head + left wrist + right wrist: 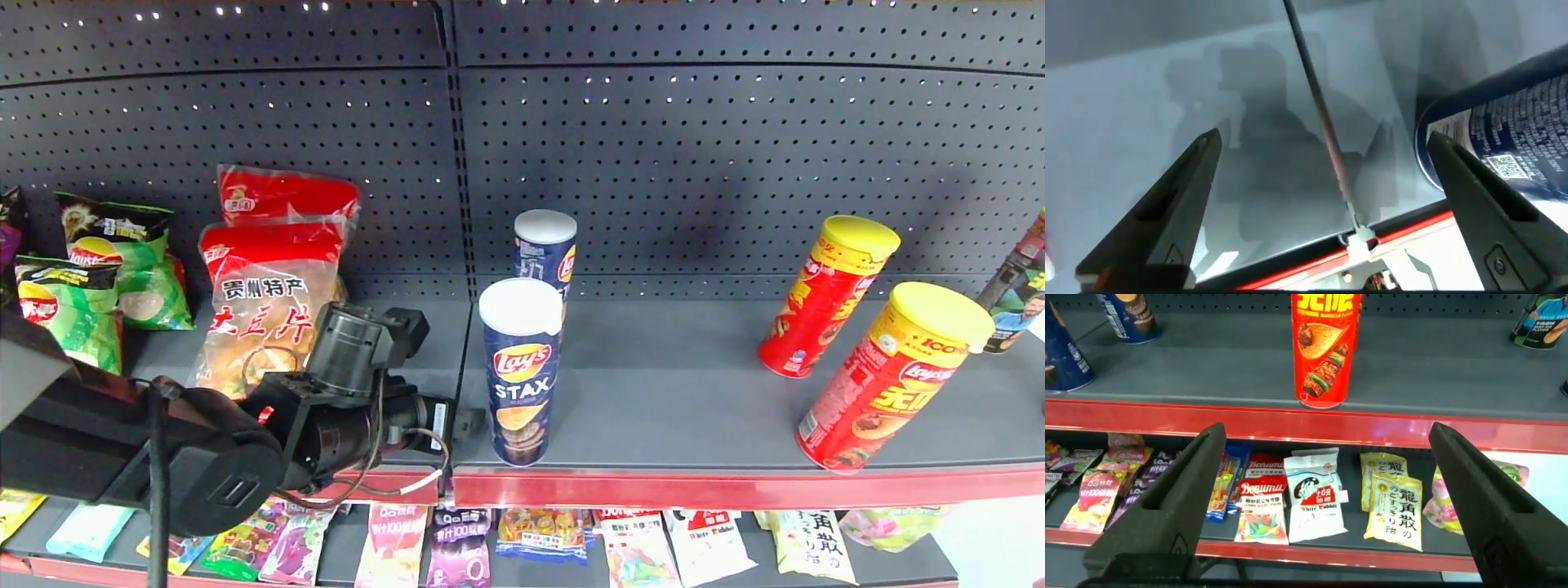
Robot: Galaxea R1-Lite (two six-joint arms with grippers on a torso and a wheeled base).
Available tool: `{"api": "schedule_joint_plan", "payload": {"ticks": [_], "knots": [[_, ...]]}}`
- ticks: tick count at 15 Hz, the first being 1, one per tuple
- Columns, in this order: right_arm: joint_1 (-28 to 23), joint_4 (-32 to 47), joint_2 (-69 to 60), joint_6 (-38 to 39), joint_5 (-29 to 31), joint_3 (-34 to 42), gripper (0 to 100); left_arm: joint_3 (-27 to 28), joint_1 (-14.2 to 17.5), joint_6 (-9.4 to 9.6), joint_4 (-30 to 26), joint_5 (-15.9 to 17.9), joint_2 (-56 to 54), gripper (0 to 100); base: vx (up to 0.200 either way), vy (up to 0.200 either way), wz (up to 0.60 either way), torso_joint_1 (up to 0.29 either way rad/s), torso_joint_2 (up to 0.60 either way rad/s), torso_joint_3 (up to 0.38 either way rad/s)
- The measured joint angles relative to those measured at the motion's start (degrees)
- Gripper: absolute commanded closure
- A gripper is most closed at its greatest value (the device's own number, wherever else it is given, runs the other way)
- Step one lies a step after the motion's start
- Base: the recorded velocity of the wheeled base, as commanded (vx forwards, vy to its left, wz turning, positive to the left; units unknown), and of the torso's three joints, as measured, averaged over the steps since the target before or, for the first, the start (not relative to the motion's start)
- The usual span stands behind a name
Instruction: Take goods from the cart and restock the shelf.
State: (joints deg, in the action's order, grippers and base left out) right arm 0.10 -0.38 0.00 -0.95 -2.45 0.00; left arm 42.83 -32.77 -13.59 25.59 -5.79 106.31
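Head overlooks shelf [653, 384], wrists closer, sharing red edge [735, 487]

The left arm [204, 457] lies low across the near left, its end pointing right. The left gripper [1327, 204] has both fingers spread wide. The right gripper [1323, 514] is spread wide too, facing far.
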Motion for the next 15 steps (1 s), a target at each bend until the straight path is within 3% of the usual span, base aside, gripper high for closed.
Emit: {"api": "schedule_joint_plan", "payload": {"ticks": [15], "knots": [[0.0,-0.02,0.0,0.0,0.02,0.0,0,3.62,-1.11,0.0,-0.13,-0.09,3.22,0,0.0,0.0,0.0,0.0,0.0,0.0]]}}
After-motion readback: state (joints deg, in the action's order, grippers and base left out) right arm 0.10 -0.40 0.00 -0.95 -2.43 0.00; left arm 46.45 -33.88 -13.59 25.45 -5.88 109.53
